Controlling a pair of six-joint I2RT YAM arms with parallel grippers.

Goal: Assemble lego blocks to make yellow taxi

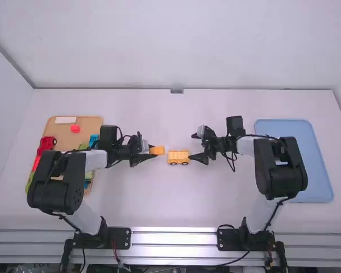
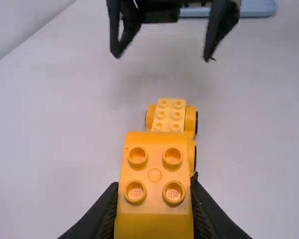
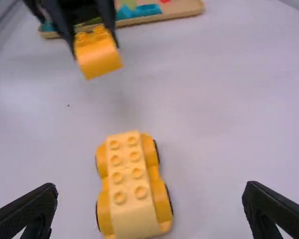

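In the high view my left gripper [image 1: 148, 152] is shut on a yellow block [image 1: 157, 150], just left of the yellow wheeled base [image 1: 179, 157]. The left wrist view has the left gripper [image 2: 154, 209] pinching the studded block [image 2: 155, 172], with part of the wheeled base [image 2: 168, 115] beyond it. My right gripper [image 1: 196, 147] stands open on the base's right side, apart from it. The right wrist view has the right gripper [image 3: 149, 201] with fingers wide apart; the base [image 3: 128, 179] lies on the table between and beyond them, and the held block [image 3: 97, 54] hangs above the table farther off.
A wooden tray [image 1: 96, 120] with a red car [image 1: 46, 144], a red piece [image 1: 75, 128] and several coloured blocks lies at the left, partly under the left arm. A blue tray [image 1: 324, 179] lies at the right, beside and under the right arm.
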